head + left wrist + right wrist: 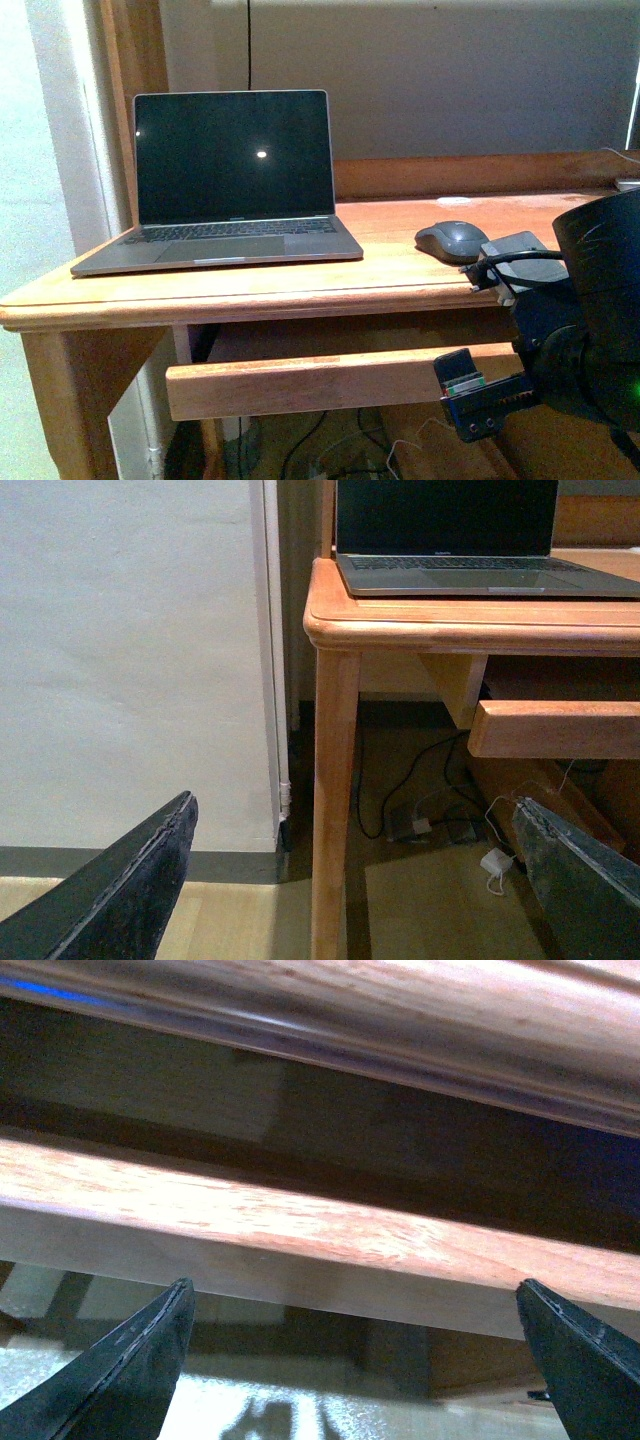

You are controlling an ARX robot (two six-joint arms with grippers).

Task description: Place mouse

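The dark grey mouse (452, 240) lies on the wooden desk (400, 275), to the right of the laptop and near the front edge. My right arm (580, 330) is low at the desk's front right, just in front of and below the mouse. My right gripper (355, 1285) is open and empty, pointing forward at the front of the pull-out shelf (300, 1220), below the desk edge. My left gripper (355, 802) is open and empty, low and left of the desk, facing its front left leg (335, 800). The mouse shows in neither wrist view.
An open laptop (232, 185) with a dark screen stands at the desk's left and also shows in the left wrist view (450, 540). A pull-out shelf (320, 380) hangs under the desktop. Cables and a white adapter (495, 862) lie on the floor below. A wall (120, 630) is left of the desk.
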